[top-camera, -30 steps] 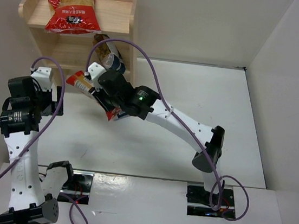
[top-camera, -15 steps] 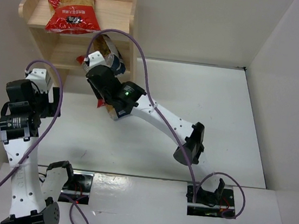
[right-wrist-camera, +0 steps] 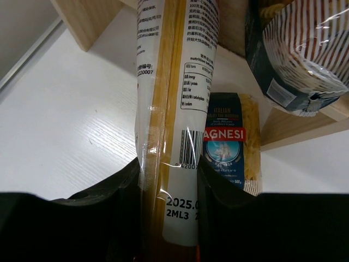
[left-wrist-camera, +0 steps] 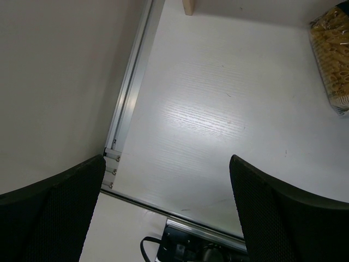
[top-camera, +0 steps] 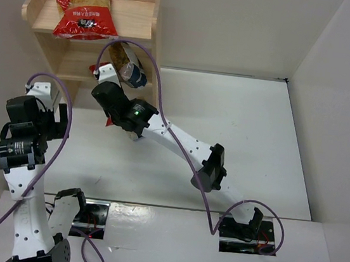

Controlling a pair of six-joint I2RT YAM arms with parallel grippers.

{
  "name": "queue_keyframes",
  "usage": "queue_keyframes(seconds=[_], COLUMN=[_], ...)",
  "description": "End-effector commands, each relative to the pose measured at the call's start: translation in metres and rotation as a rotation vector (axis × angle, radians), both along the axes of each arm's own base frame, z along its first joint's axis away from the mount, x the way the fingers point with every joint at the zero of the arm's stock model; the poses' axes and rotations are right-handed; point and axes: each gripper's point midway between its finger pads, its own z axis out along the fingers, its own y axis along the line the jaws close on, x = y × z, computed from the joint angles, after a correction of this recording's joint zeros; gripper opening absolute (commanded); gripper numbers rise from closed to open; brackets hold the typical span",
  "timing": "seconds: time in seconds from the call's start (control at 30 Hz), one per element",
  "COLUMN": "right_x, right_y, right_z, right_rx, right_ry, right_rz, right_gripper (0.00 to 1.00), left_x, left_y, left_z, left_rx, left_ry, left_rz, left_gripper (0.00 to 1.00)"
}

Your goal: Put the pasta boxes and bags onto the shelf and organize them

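Overhead first. My right claw (top-camera: 102, 74) is reached out to the lower tier of the shelf (top-camera: 154, 13), clamped on the spaghetti pack (top-camera: 108, 121), whose red tail sticks out behind the wrist. The wide red bag (top-camera: 84, 11) lies flat on the top tier. The clear bag (top-camera: 129, 69) sits at the lower tier's right end, hanging over the edge. My left arm (top-camera: 24, 135) is folded back on the left, well clear of the shelf; I'd guess that is to keep the approach lane free.

Left wrist. My left claw (left-wrist-camera: 168, 164) is spread wide with only bare surface (left-wrist-camera: 218, 109) between the fingers. A pack of short pasta (left-wrist-camera: 331, 60) shows at the frame's right edge; I cannot tell which one.

Right wrist. Both fingers (right-wrist-camera: 122, 191) pinch the pack across its narrow width, near the date print. Held that way, its long axis points into the shelf opening, which suits sliding it in lengthwise. The short yellow pack (right-wrist-camera: 232, 144) lies just beside it on the right, below the clear bag. I cannot tell whether the two touch.
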Motion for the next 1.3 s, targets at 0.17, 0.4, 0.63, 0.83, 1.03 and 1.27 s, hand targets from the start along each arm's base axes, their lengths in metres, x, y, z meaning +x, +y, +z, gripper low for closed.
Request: queue_keyframes(seconds=[0.17, 0.4, 0.63, 0.83, 1.03, 1.27], right_x=[0.005, 0.016, 0.028, 0.052, 0.077, 0.082], right_y=[-0.012, -0.003, 0.001, -0.007, -0.02, -0.018], right_z=[0.107, 0.086, 0.083, 0.086, 0.083, 0.081], right_rx=[0.27, 0.249, 0.267, 0.279, 0.257, 0.237], right_ry=[-0.145, -0.154, -0.176, -0.189, -0.199, -0.215], right_rz=[-0.086, -0.126, -0.151, -0.149, -0.148, -0.116], right_gripper=[0.0, 0.0, 0.0, 0.0, 0.0, 0.0], left_x=[0.005, 0.008, 0.009, 0.012, 0.016, 0.022], left_y=[0.003, -0.003, -0.005, -0.008, -0.009, -0.011], left_z=[0.011, 0.008, 0.011, 0.006, 0.002, -0.001], left_rx=[-0.003, -0.024, -0.027, -0.044, -0.054, -0.065], left_ry=[-0.049, -0.047, -0.067, -0.054, -0.037, -0.039], left_rz=[0.023, -0.004, -0.02, -0.035, -0.054, -0.071], left_gripper=[1.0, 1.0, 1.0, 1.0, 1.0, 1.0])
